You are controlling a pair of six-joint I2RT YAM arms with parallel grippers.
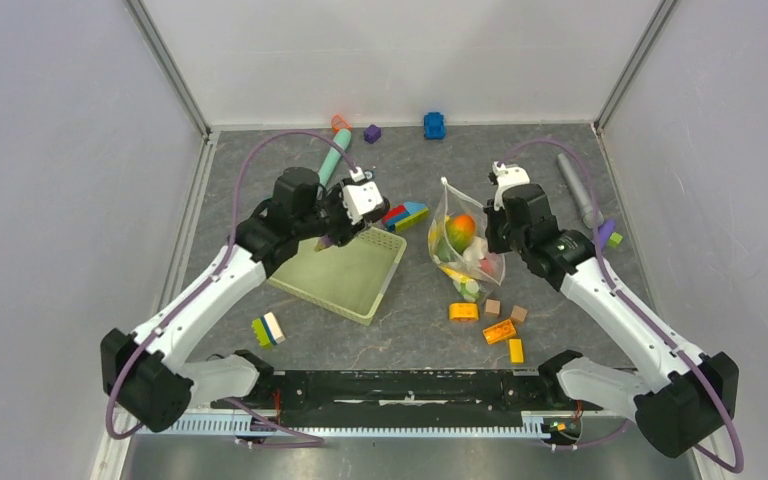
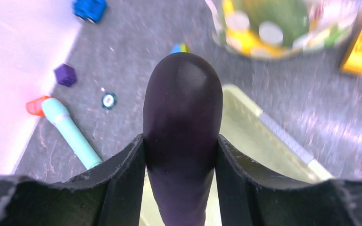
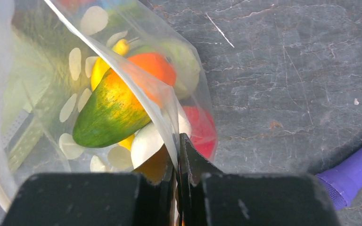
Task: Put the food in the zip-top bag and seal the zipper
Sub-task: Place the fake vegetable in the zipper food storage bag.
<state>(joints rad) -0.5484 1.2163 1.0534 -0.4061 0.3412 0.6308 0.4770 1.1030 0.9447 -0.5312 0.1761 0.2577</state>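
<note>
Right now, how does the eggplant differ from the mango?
The eggplant is dark purple all over; the mango shades from green to orange. The eggplant is outside the zip-top bag, clamped in the left gripper above the basket; the mango lies inside the bag, whose edge the right gripper pinches. Both are smooth, rounded toy produce.

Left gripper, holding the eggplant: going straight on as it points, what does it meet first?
Probably the coloured blocks just past the basket rim, then the zip-top bag. The left gripper and its eggplant may sit high enough to clear the blocks; depth is unclear.
</note>
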